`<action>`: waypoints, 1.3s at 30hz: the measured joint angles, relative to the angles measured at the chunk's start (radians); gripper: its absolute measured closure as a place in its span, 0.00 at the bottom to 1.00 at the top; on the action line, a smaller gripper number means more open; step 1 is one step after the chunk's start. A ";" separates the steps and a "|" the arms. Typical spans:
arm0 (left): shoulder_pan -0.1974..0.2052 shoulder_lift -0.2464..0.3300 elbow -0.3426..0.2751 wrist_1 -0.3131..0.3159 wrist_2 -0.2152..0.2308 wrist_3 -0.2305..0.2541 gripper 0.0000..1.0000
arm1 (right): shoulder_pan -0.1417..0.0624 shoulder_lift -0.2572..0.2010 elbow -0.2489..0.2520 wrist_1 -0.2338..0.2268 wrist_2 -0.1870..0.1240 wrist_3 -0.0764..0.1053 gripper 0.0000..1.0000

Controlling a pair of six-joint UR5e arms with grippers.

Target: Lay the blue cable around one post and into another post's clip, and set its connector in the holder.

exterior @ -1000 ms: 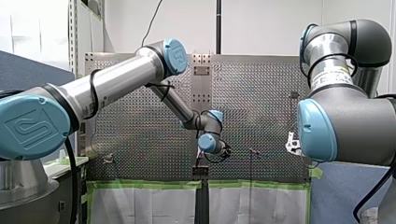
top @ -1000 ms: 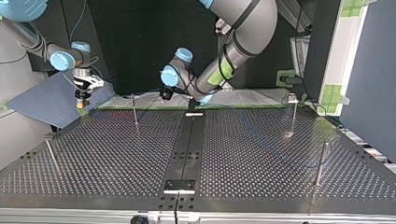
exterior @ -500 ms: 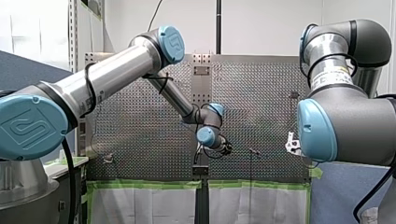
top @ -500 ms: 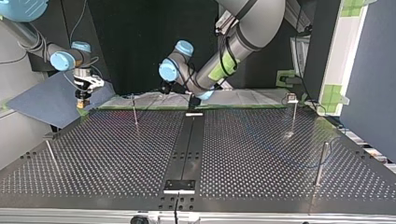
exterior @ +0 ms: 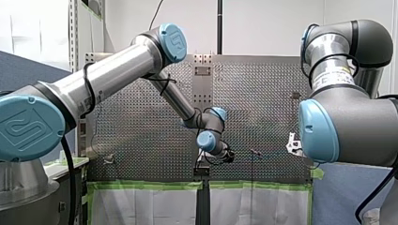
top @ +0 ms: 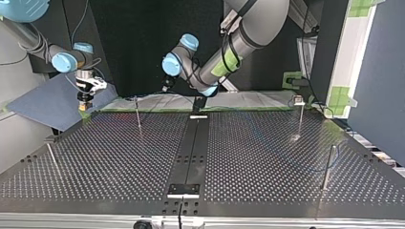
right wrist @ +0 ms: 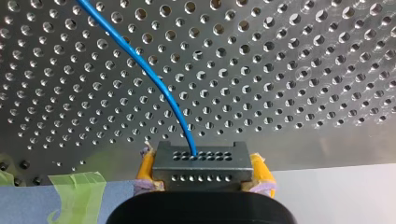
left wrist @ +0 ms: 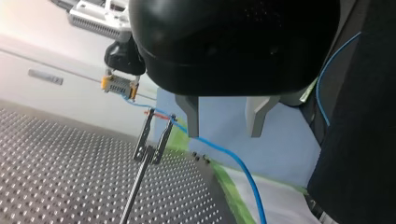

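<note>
In the right wrist view, my right gripper has its yellow pads shut on a black connector. The blue cable leaves the connector over the perforated table. In the left wrist view the same connector hangs beyond a thin post with a forked clip. The cable runs through that clip, then down past my left gripper. My left gripper's metal fingers stand apart with nothing between them, and the cable brushes one tip. In the top view my left gripper hovers at the far edge.
Several thin posts stand on the perforated table: one far left of centre, one near left, and two on the right. A black strip runs down the middle. Green tape edges the table.
My left arm's wrist has swung, moving its gripper up and leftward in the top view and slightly lower in the front view. My right arm has held still with the connector.
</note>
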 joint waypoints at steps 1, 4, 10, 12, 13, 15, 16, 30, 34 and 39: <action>0.001 -0.004 0.000 0.002 -0.004 -0.009 0.49 | 0.000 0.000 0.000 0.000 0.000 0.000 1.00; 0.005 -0.021 0.002 0.003 -0.012 -0.025 0.49 | 0.000 0.000 0.000 0.000 0.000 0.000 1.00; 0.012 -0.046 0.013 0.010 -0.034 -0.036 0.49 | 0.000 0.000 0.000 0.002 0.000 0.000 1.00; 0.016 -0.047 0.024 0.008 -0.042 -0.039 0.49 | 0.000 0.000 0.000 0.002 0.000 -0.001 1.00; 0.018 -0.047 0.031 0.007 -0.048 -0.040 0.49 | 0.000 0.000 0.000 0.003 0.000 -0.001 1.00; 0.022 -0.048 0.041 0.006 -0.057 -0.041 0.49 | 0.000 0.000 0.000 0.003 0.000 -0.001 1.00; 0.023 -0.048 0.045 0.006 -0.061 -0.041 0.49 | 0.000 0.000 0.000 0.003 0.000 -0.001 1.00; 0.040 -0.049 0.051 0.002 -0.071 -0.043 0.49 | 0.000 0.000 0.000 0.004 0.000 -0.003 1.00; 0.042 -0.050 0.051 0.002 -0.077 -0.042 0.49 | 0.000 0.000 0.000 0.004 0.000 -0.003 1.00; 0.043 -0.049 0.052 0.002 -0.091 -0.033 0.56 | 0.000 0.000 0.000 0.005 0.000 -0.003 1.00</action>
